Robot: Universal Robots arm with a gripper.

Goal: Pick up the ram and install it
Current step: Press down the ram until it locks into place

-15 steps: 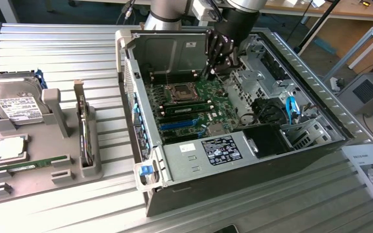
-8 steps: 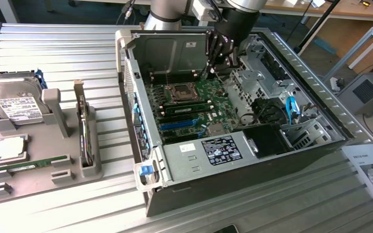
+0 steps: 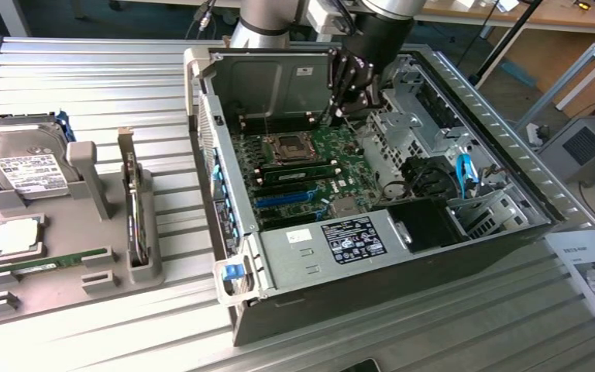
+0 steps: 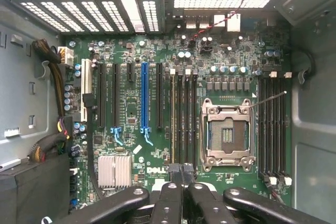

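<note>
Green and thin, the ram stands on its edge in a long black slot on the motherboard, inside the open computer case. It is just beside the square processor socket. From the wrist view the ram shows as one pale line down its slot, with empty dark slots next to it.

The gripper hangs over the far end of those slots, high above the motherboard. Its fingers are pressed together with nothing between them, and the wrist view shows the gripper right by the end of the ram. I think the fingers are shut to make one firm tip, good for pushing down on a thin stick. They do not touch the ram.

On the exterior view's left, well apart from the case, a grey tray holds spare parts in their own spots so they do not slide. A second green stick stands on its edge there, near a hard drive.
</note>
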